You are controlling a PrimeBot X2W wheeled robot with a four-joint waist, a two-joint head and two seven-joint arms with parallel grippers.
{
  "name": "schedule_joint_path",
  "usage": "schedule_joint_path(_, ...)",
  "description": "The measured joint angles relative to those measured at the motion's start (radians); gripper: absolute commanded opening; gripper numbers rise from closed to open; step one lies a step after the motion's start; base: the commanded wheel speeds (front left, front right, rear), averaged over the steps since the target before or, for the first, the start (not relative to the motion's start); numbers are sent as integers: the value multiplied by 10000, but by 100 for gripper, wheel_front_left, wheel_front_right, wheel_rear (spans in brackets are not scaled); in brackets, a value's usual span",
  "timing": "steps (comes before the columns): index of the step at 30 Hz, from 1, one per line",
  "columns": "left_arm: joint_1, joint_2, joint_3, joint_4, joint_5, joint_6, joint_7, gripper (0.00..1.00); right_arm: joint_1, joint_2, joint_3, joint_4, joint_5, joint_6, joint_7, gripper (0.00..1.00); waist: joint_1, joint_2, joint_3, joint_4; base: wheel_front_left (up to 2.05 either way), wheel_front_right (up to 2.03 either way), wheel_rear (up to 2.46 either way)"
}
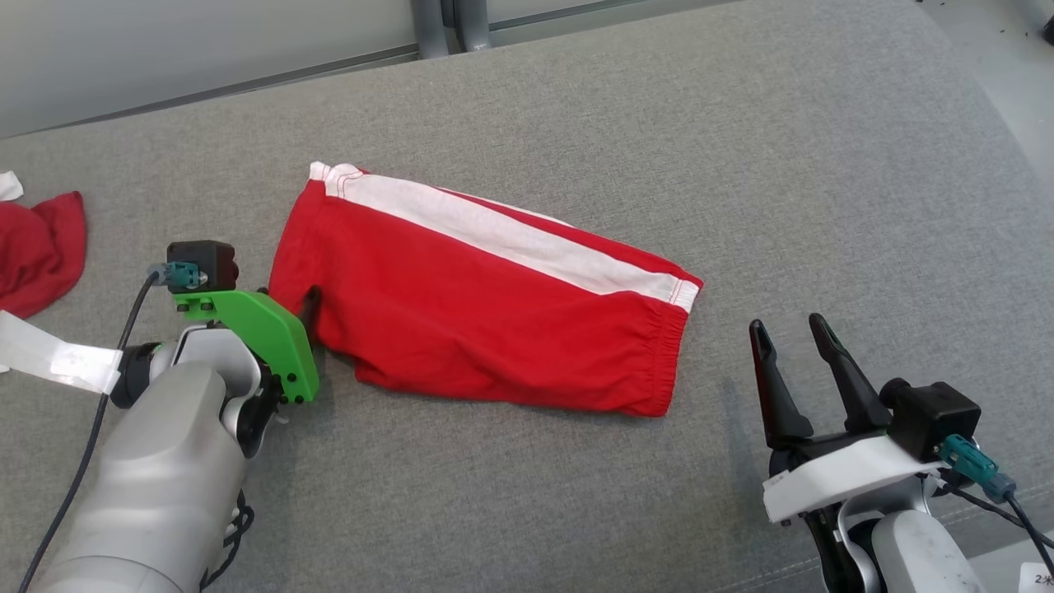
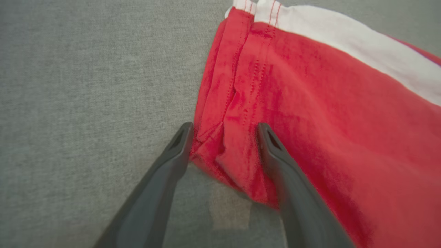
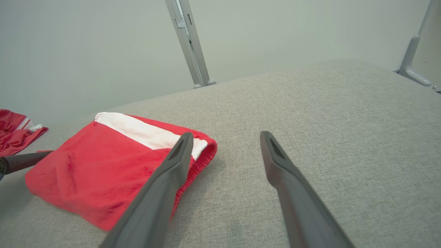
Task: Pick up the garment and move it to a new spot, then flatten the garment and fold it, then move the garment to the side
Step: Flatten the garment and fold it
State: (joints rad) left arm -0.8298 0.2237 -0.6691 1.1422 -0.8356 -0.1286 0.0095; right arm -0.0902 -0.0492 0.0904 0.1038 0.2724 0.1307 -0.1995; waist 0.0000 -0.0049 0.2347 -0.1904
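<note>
1 red garment (image 1: 486, 313) with a white side stripe (image 1: 510, 235) lies mostly flat, left of centre on the grey padded surface (image 1: 823, 165). In your head view it runs from upper left to lower right. Elastic end points to your right side, hemmed end to your left.

Your left gripper (image 2: 224, 129) sits at the near corner of the hemmed end, jaws spread wide. 1 finger is on bare grey fabric just beside the hem and the other is over red cloth. The hem corner lies between them, not pinched. In the head view a green bracket (image 1: 263, 329) on that wrist hides most of those fingers.

Your right gripper (image 1: 786, 323) is also spread apart, holding nothing, near the elastic end but clear of it.

1 more red cloth (image 1: 37, 247) is bunched at the far left edge, well apart from the garment. A white strip (image 1: 58, 358) lies just below it by your left forearm. A grey metal post (image 3: 191, 44) stands behind the surface against a pale wall.
</note>
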Motion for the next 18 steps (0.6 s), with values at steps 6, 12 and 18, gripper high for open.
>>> schedule_joint_path(6, 107, -4, 31, 328, -132, 0, 54, 0, 31, 0, 8, -169, 46, 0, 13, 100, 0, 0, -144, -113, 0, 0, 0)
schedule_joint_path(12, 306, -121, 167, 330, -408, 0, -303, 0, 57, 0, -84, -201, 61, 0, -6, 100, 0, 0, -337, -110, 0, 0, 0)
schedule_joint_path(18, 940, -257, 238, -251, -867, 0, -746, 0, 289, 0, -418, -213, 61, 0, -17, 100, 0, 0, -717, 71, 0, 0, 0)
